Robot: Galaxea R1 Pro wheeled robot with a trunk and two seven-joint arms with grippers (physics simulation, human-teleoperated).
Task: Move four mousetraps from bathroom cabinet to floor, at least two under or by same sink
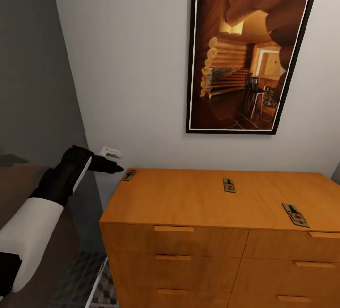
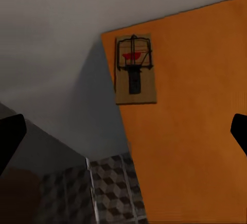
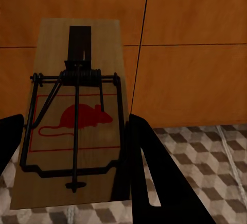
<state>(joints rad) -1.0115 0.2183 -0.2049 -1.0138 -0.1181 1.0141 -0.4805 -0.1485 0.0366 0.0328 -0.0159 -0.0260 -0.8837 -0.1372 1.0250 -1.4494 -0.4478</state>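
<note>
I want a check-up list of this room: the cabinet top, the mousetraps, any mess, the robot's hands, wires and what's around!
Surface: cabinet top, flat orange wood.
Job's things: three mousetraps on top: left back corner, middle, right front; fourth mousetrap held over the bathroom floor.
Clutter: nothing seen.
Grippers: left gripper open, near the corner trap; right gripper shut on the fourth.
Cables: nothing seen.
Surroundings: framed picture, white wall fitting.

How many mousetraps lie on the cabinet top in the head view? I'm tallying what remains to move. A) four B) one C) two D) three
D: three mousetraps lie on the cabinet top, at the back left corner, mid-back and near the right front.
</note>
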